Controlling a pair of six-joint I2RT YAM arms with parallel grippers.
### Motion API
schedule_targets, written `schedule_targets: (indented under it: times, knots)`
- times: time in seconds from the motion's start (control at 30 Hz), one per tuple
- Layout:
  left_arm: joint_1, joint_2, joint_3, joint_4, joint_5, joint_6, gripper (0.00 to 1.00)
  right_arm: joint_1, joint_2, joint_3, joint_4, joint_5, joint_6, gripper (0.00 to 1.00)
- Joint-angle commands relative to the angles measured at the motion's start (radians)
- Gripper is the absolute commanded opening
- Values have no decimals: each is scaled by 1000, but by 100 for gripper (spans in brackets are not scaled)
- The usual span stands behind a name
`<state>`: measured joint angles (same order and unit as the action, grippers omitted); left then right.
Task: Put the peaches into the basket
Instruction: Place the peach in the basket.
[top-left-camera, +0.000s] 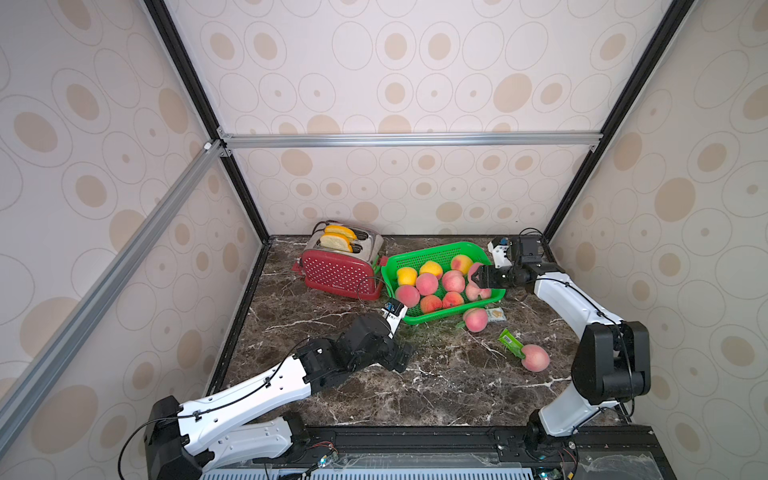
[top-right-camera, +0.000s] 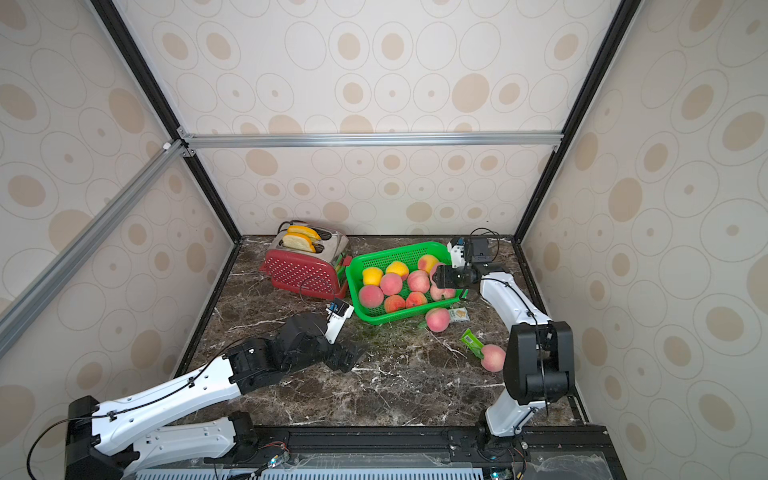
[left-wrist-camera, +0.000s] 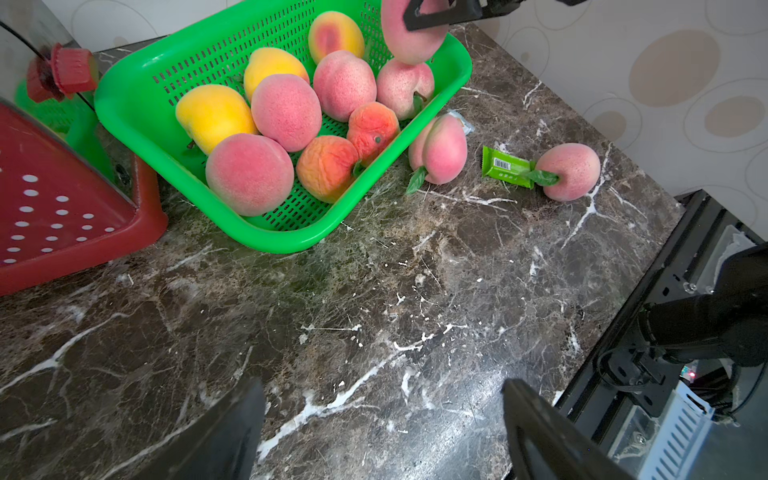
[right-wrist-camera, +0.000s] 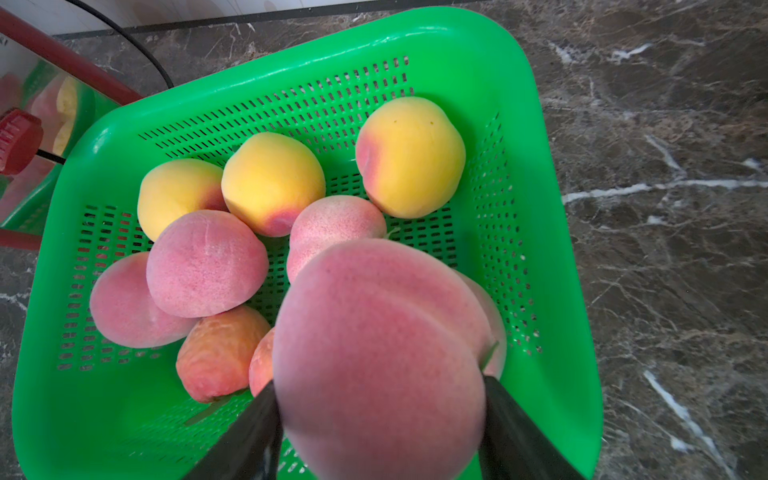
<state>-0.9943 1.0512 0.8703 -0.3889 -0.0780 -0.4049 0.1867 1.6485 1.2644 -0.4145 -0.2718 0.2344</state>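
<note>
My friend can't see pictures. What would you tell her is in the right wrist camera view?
A big pink peach is clamped in the right end effector, over the green basket. Inside lie three yellow peaches and several pink and orange ones. Dark marble table surrounds the basket.

My marble worktop (top-left-camera: 374, 395) is carrying the toaster (top-left-camera: 338, 274) and basket (top-left-camera: 419, 320) near its far edge; two loose peaches (top-left-camera: 475, 319) (top-left-camera: 535, 357) and two packets (top-left-camera: 511, 343) (top-left-camera: 496, 314) are lying toward its right edge.
</note>
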Motion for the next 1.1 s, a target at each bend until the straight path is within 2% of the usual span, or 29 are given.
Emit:
schedule_targets:
  times: [0.0,0.53,0.97,1.07]
  knots:
    - [9,-3,13,2,6,-3,92,18,22,18,6,-15,-4,67]
    - [17,-2,21,0,12,0,92,28,43,36,-24,11,-23,73]
    - [20,-16,6,2,13,-12,92,40,37,35,-45,28,-41,74]
    - [20,-21,0,4,15,-15,92,41,27,33,-52,35,-48,78]
